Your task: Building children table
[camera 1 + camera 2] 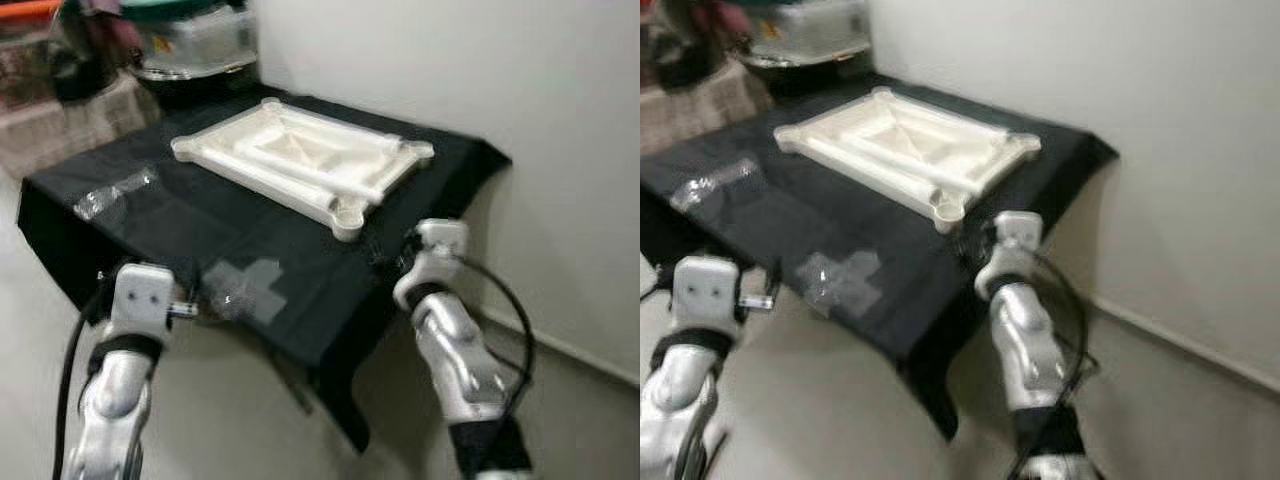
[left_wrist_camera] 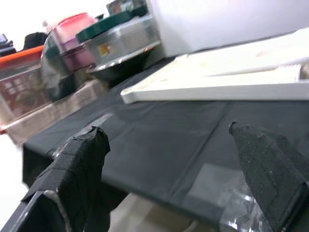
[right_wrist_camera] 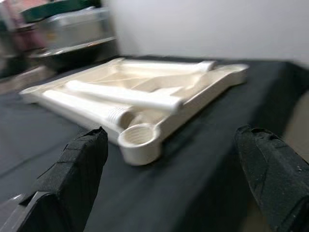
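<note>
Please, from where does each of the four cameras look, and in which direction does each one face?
Left eye view: from the head, forward and down at the black cloth with the white tabletop; both silver arms show.
Right eye view: the same scene from slightly aside.
Left wrist view: low along the open left gripper, across the cloth toward storage boxes.
Right wrist view: along the open right gripper toward the tabletop's corner socket and loose legs.
All four share the tabletop.
</note>
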